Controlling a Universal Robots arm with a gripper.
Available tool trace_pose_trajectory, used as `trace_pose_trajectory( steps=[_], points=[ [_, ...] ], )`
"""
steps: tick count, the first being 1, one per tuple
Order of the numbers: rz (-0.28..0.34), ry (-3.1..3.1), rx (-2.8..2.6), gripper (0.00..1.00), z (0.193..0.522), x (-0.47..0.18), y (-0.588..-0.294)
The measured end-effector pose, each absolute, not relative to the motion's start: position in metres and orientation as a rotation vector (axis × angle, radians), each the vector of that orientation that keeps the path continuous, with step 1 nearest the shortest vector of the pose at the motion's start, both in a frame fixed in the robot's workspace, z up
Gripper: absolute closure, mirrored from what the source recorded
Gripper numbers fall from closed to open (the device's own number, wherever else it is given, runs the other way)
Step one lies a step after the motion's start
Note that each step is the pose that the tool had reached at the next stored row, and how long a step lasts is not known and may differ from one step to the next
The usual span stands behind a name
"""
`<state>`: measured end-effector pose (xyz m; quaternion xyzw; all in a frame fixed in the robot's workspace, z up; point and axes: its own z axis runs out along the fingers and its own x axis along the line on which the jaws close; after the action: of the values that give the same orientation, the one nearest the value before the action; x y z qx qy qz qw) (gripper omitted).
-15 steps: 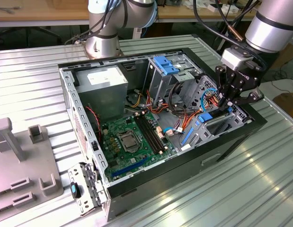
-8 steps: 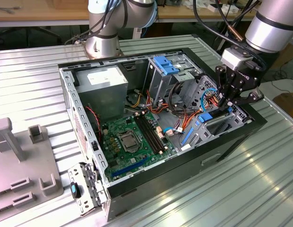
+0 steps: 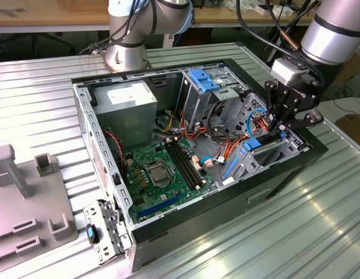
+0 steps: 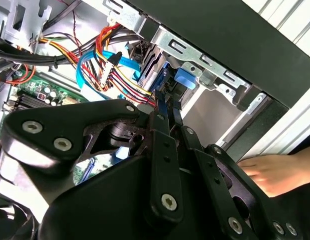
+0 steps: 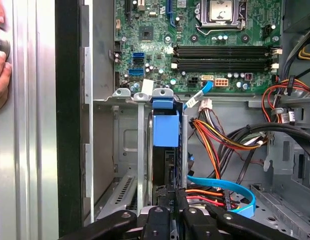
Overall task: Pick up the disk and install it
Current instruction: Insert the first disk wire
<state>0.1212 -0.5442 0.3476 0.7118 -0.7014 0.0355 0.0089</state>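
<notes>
Disk point(image 5: 166, 131) stands on edge in the metal drive cage point(image 5: 125, 150) at the case's corner, its blue carrier frame facing the motherboard point(image 5: 220, 40), dark body running back toward the gripper point(image 5: 176, 200). The fingers point(image 4: 162, 122) are pinched together on the disk's rear edge in both wrist views. In the exterior view the gripper point(image 3: 278, 129) points steeply down into the computer case point(image 3: 284, 168) from the exterior view's right, the silver arm point(image 3: 334, 26) slanting up behind it. A person's hand point(image 4: 275, 172) rests outside the case wall.
</notes>
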Motion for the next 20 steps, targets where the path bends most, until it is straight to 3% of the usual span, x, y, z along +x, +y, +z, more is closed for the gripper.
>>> trace_pose_trajectory(
  steps=[20],
  points=[
    [0.121,-2.198,2.228,0.83,0.3465,0.1204,-0.5441]
  ],
)
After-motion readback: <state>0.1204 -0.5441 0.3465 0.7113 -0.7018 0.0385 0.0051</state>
